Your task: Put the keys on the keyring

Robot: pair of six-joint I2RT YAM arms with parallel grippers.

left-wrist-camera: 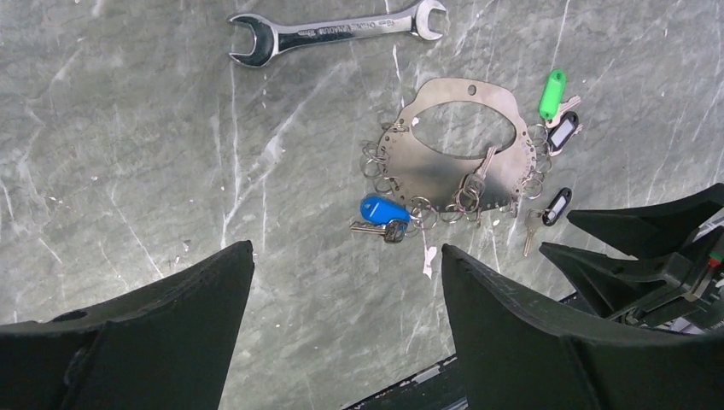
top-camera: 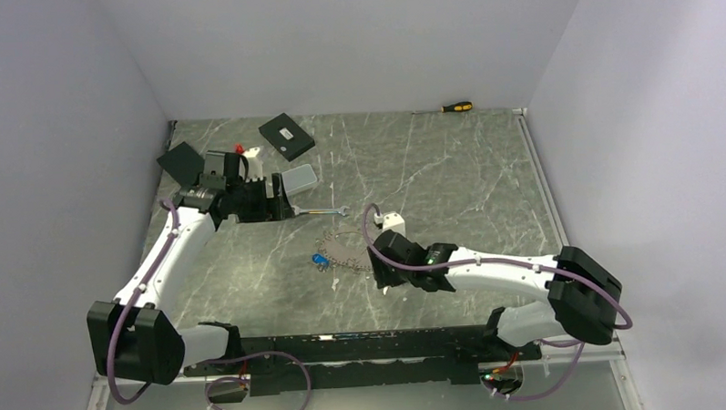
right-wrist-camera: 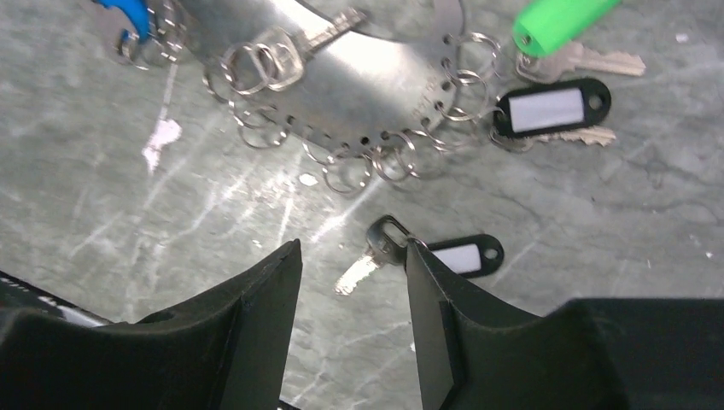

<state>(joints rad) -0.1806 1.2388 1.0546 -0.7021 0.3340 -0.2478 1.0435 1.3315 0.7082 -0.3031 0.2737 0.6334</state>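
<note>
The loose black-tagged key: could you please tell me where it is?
In the right wrist view, the loose black-tagged key lies apart from the keyring, just ahead of the right gripper.

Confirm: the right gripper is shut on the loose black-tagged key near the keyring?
Not shut. The right gripper is open over the loose black-tagged key, which lies flat near the keyring. The right wrist view shows it.
</note>
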